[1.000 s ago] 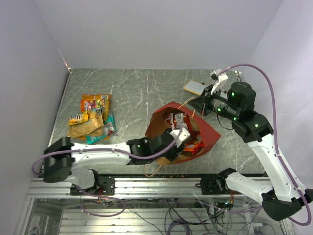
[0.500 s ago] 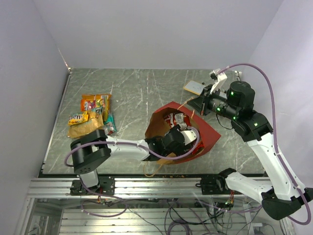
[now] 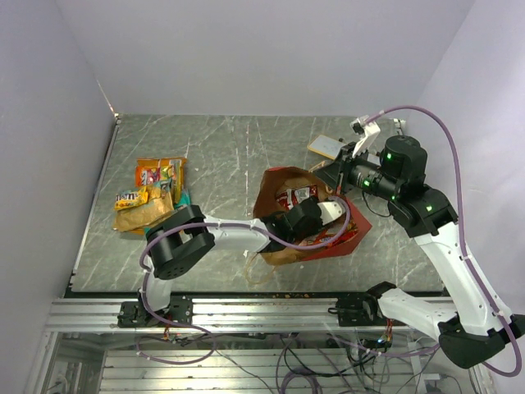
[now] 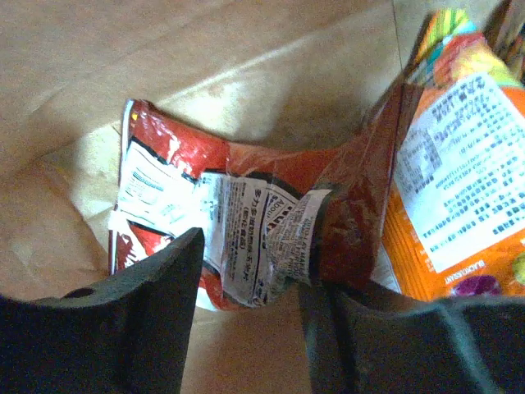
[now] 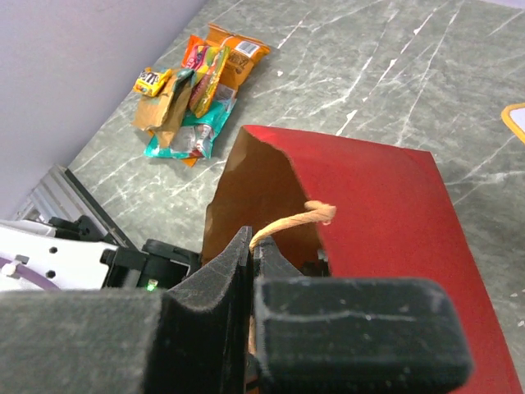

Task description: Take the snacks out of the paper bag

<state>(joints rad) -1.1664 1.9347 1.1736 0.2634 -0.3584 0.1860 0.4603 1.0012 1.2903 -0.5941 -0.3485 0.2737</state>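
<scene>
Inside the paper bag (image 3: 277,249), the left gripper (image 4: 254,271) stands spread with a dark-red chip packet (image 4: 246,205) between its fingers (image 4: 156,312) and an orange packet (image 4: 467,156) just beside. It would do best to close on the red one's crinkled middle alone and lift straight out through the mouth. Beyond, the right gripper (image 5: 253,246) is clamped on the bag's tan loop handle (image 5: 287,220), which wants holding taut, and other snacks (image 3: 156,197) lie heaped on the table (image 3: 230,156) well to the left.

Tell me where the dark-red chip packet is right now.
The dark-red packet lies inside the paper bag, centre of the left wrist view, between the left pincer's spread fingers, an orange packet at its right.
</scene>
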